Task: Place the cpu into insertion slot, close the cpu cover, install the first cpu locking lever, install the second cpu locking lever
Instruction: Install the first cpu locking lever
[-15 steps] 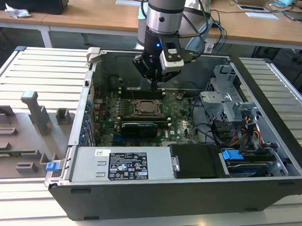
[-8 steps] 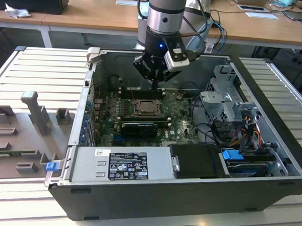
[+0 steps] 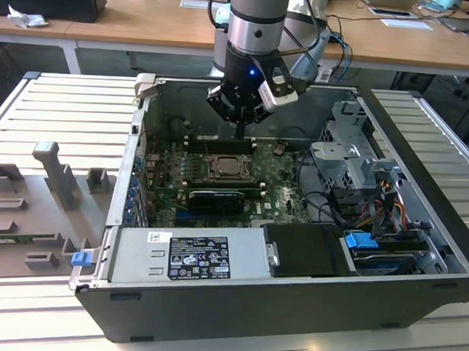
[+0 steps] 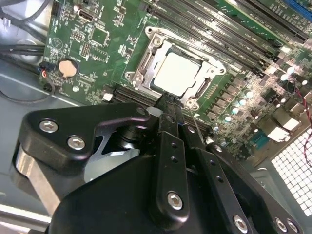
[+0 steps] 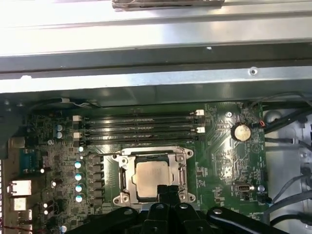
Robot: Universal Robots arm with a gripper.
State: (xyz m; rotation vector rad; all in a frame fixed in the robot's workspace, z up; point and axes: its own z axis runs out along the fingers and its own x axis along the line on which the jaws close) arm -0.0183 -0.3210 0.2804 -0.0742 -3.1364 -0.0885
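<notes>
The cpu (image 5: 152, 179) lies flat in the insertion slot (image 5: 127, 196) on the green board, its pale metal top facing up; it is also in the second wrist view as the cpu (image 4: 176, 73). The cpu cover (image 5: 154, 152) lies down around it as a silver frame (image 4: 146, 62). My gripper (image 5: 165, 191) hangs just above the socket's edge, fingers pressed together with nothing between them. In the exterior view the gripper (image 3: 240, 131) is over the far side of the insertion slot (image 3: 228, 169), inside the open computer case.
Long black memory slots (image 5: 139, 127) run beside the socket, and a coin battery (image 5: 240, 131) sits on the board. A black expansion card (image 3: 215, 198), power supply (image 3: 193, 255), drive cage (image 3: 343, 160) and cables (image 3: 387, 204) crowd the case. Grey fixtures (image 3: 57, 177) stand at the exterior view's left.
</notes>
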